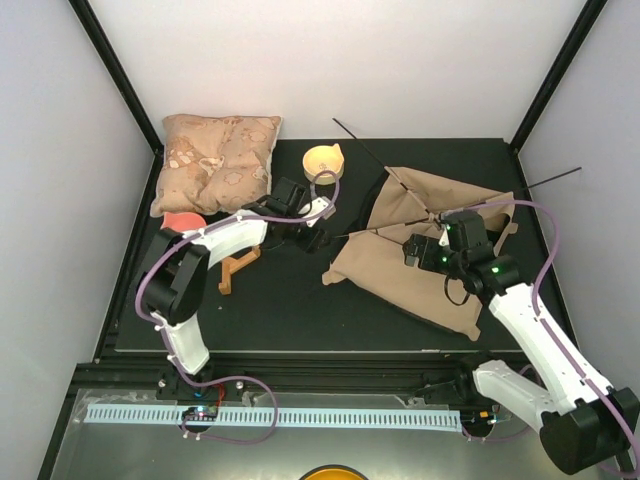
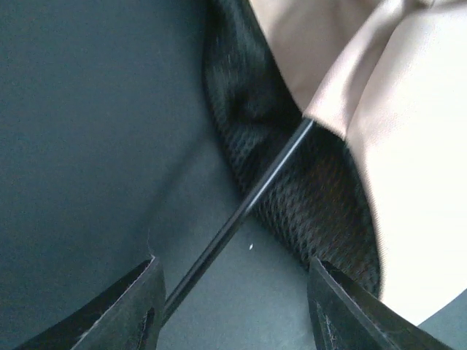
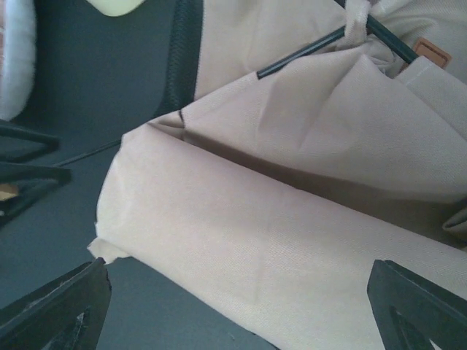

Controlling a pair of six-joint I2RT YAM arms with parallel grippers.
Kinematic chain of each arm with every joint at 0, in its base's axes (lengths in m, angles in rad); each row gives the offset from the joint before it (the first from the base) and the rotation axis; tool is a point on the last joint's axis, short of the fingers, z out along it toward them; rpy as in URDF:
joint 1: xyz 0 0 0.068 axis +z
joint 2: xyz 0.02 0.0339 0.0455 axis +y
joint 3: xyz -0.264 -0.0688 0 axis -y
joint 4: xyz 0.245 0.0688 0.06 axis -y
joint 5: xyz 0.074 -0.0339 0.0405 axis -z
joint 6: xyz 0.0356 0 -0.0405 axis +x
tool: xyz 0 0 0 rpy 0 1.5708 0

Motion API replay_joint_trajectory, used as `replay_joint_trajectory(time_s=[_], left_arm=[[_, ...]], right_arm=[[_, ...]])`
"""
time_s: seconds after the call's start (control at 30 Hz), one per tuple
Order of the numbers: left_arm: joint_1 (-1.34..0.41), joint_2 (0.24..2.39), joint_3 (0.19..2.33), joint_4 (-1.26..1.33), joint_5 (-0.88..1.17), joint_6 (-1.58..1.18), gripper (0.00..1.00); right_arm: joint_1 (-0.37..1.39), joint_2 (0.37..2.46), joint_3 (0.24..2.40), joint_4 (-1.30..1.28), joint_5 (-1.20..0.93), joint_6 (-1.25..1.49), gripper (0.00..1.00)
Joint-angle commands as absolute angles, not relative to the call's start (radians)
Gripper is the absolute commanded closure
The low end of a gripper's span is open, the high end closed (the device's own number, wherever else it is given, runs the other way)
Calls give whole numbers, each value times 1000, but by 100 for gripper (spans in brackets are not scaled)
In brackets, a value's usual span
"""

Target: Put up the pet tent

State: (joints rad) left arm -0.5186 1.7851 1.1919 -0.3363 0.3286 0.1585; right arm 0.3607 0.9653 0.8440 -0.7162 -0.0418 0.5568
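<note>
On the right half of the desk (image 1: 300, 315), the pet tent (image 1: 378, 262) lies collapsed: tan canvas crumpled flat, black floor showing at its left edge, thin poles sticking out at odd angles. Nothing is erected yet, so you have nearly the whole job ahead. Your left end effector (image 2: 233, 295) sits with its fingers apart, straddling one pole (image 2: 252, 208) just where it leaves the mesh floor; not clamped. Your right end effector (image 3: 237, 306) hangs wide apart over a canvas fold, holding nothing. Whether the poles are threaded through their sleeves is hard to judge from these views. Left to do: gather poles, raise frame, spread canvas.
</note>
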Motion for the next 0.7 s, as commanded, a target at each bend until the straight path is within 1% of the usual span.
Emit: replay_joint_trajectory(time_s=[0.0,0.2,0.33,0.47,0.5,0.53,0.57,0.6,0.67], left_arm=[[-521,1841,1232,-420,309,252,44],[-522,1928,1317,-477,292,247,46],[-534,1937,1346,-519,308,254,53],[-549,1932,1332,-498,219,270,54],[-550,1935,1339,-505,215,269,60],[-553,1932,1344,-512,215,267,70],[-555,1925,1342,-507,213,269,77],[-558,1918,1334,-496,204,273,81],[-567,1905,1325,-480,170,274,82]], right_arm=[[362,924,838,-682,-99,536,0],[362,921,861,-700,-124,518,0],[361,917,867,-706,-107,518,0],[362,907,856,-699,-111,528,0],[362,903,851,-695,-110,532,0],[362,902,849,-693,-112,536,0],[362,903,850,-693,-117,535,0],[362,903,851,-695,-122,532,0],[362,903,852,-700,-115,529,0]])
